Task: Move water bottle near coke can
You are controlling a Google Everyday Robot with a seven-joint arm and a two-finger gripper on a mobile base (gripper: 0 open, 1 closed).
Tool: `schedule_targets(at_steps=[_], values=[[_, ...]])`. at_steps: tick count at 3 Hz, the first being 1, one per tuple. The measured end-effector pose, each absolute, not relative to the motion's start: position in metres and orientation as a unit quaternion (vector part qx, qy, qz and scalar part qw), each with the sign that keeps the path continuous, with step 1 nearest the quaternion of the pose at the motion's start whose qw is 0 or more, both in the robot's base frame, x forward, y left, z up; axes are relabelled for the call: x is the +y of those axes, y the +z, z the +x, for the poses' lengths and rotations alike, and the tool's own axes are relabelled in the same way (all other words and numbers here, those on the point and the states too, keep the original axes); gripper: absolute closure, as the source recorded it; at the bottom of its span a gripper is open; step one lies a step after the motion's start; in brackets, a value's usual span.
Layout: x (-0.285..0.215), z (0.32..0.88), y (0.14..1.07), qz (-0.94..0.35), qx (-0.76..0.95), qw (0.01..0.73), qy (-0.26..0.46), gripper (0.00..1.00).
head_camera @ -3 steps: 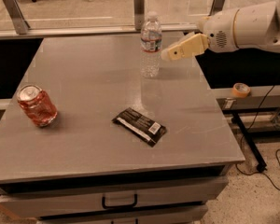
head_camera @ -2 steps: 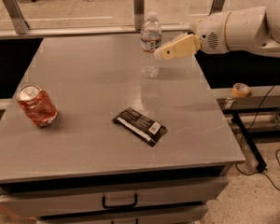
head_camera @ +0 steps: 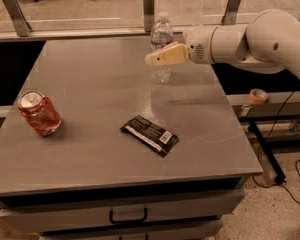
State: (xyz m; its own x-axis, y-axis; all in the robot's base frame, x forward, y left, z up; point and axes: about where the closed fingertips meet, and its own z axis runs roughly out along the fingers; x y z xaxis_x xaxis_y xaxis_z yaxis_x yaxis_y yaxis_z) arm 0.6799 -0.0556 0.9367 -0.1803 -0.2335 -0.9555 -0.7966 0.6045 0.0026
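The water bottle (head_camera: 161, 34) is clear with a white cap. It stands upright at the back of the grey table (head_camera: 90, 69), right of its middle. My gripper (head_camera: 153, 59) reaches in from the right on a white arm (head_camera: 250, 39). Its tan tip lies across the bottle's middle and hides that part. The coke can (head_camera: 39, 114) is red, dented and silver-topped. It stands near the table's left edge, far from the bottle.
A flat black snack wrapper (head_camera: 149, 135) lies between the can and the bottle, toward the front. An orange tape roll (head_camera: 258, 95) sits on a ledge right of the table. A rail with metal posts (head_camera: 149, 6) runs behind the table. Drawers (head_camera: 128, 216) are below the front edge.
My gripper has moved left from beside the bottle and now overlaps its middle. The bottle, the can and the wrapper have not moved.
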Motion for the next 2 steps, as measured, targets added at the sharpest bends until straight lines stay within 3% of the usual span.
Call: schedule_targets(at_steps=[1,2], values=[[-0.045,0.699,0.920,-0.356,0.714,0.540,0.268,0.17],[-0.041,0.708,0.902,-0.349,0.711,0.544,0.277,0.49]])
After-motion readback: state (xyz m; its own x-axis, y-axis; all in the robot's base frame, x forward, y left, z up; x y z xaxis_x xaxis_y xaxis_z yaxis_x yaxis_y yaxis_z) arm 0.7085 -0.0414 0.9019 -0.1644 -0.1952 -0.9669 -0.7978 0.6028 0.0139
